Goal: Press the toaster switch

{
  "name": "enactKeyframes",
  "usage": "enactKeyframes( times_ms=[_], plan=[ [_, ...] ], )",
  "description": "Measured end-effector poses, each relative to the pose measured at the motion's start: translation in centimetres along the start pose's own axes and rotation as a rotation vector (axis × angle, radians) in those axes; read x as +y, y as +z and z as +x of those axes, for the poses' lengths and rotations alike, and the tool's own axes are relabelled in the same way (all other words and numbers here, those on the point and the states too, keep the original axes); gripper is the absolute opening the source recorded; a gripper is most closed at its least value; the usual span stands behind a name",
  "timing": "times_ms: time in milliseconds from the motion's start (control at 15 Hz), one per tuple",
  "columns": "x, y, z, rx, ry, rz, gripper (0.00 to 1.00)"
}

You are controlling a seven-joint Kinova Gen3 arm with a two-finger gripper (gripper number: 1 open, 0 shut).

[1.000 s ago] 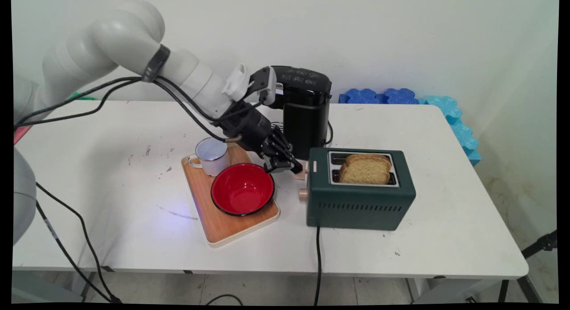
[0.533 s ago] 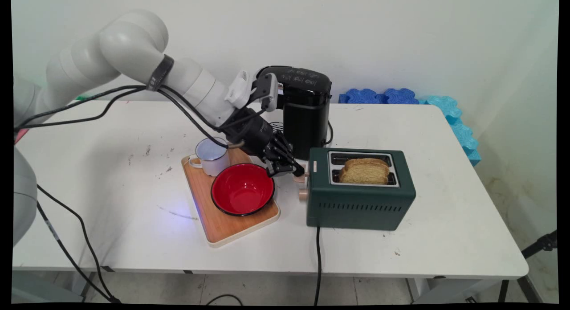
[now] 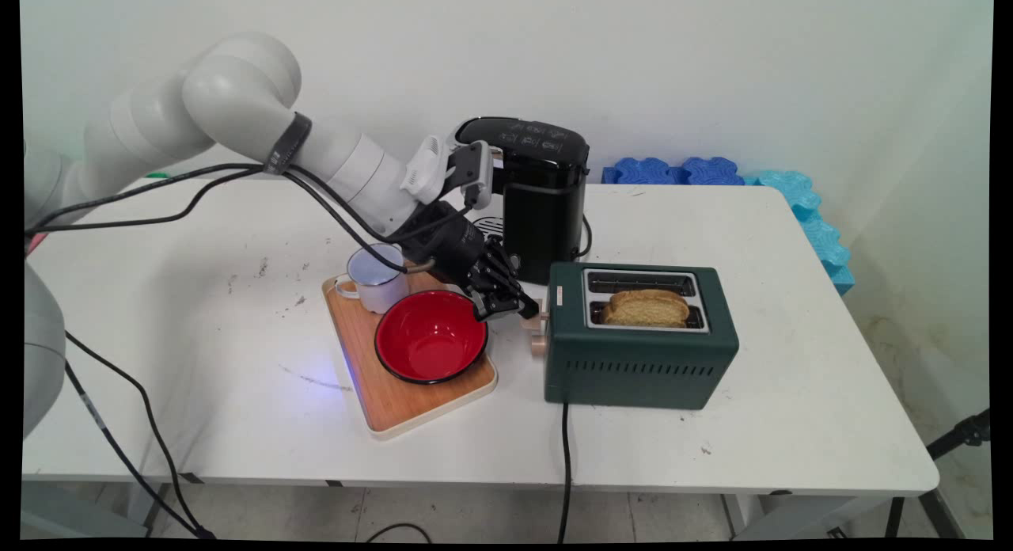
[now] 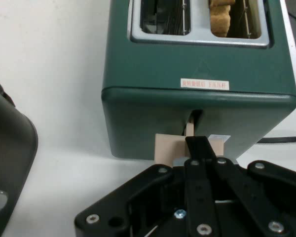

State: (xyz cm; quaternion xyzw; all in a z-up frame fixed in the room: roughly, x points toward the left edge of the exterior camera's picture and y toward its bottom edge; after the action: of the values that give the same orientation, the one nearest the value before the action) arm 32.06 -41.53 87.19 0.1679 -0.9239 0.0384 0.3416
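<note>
A dark green toaster (image 3: 641, 361) stands right of centre, with a slice of toast (image 3: 645, 308) sunk low in its near slot. My gripper (image 3: 510, 304) is shut, and its fingertips press on top of the beige lever (image 3: 541, 317) on the toaster's left end. In the hand view the closed fingers (image 4: 200, 145) lie on the lever (image 4: 165, 148), low in its slit in the toaster (image 4: 197, 59). The toast (image 4: 219, 19) shows in the right slot, and the other slot holds nothing. A round beige knob (image 3: 538, 345) sits just below the lever.
A wooden tray (image 3: 388, 408) left of the toaster carries a red bowl (image 3: 431, 336) and a white mug (image 3: 376, 276). A black coffee machine (image 3: 546, 195) stands behind the gripper. Blue foam pieces (image 3: 799, 195) line the far right. The toaster's cord (image 3: 565, 464) runs off the front edge.
My gripper has pushed the lever downward, and the toast has sunk from standing well above the slot to nearly level with it. The upper arm has moved right slightly.
</note>
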Motion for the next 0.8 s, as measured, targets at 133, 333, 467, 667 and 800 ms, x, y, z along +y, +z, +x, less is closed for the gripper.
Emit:
enactKeyframes(
  times_ms=[133,333,467,667,800],
  plan=[
    [0.0,0.2,-0.2,-0.003,-0.003,0.002,0.0],
    [0.0,0.5,-0.6,-0.01,-0.011,0.005,0.0],
    [0.0,0.7,-0.9,-0.014,-0.017,0.006,0.0],
    [0.1,1.0,-1.1,-0.017,-0.024,0.008,0.0],
    [0.1,1.1,-1.2,-0.018,-0.029,0.009,0.0]
  ],
)
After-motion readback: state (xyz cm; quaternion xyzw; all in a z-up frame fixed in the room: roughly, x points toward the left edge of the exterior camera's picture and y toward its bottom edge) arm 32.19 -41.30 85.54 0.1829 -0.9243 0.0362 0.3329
